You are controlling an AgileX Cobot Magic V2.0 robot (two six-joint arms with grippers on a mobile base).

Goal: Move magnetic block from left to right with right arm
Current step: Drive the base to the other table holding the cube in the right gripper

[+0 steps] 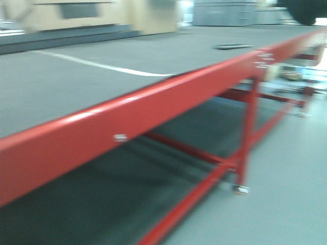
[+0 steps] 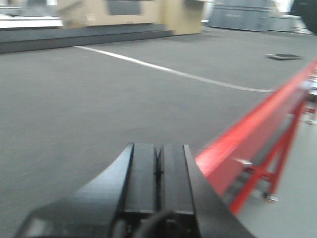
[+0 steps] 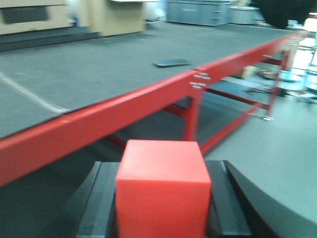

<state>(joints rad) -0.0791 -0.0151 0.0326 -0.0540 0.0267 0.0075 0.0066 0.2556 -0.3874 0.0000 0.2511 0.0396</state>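
The magnetic block [image 3: 162, 186], a small red cube, sits clamped between the black fingers of my right gripper [image 3: 162, 166] at the bottom of the right wrist view. It is held in the air beside the red table edge, with grey floor below. My left gripper [image 2: 158, 148] is shut, its two black fingers pressed together with nothing between them, hovering over the grey table top near the red rim. Neither gripper shows in the blurred front view.
A long table with a grey top [image 1: 66, 76] and red frame [image 1: 153, 109] runs diagonally through all views. A white line [image 2: 168, 70] crosses the top. A flat dark object [image 3: 171, 63] lies further along. Red legs and braces [image 1: 245, 138] stand below; grey crates [image 3: 198, 11] stand behind.
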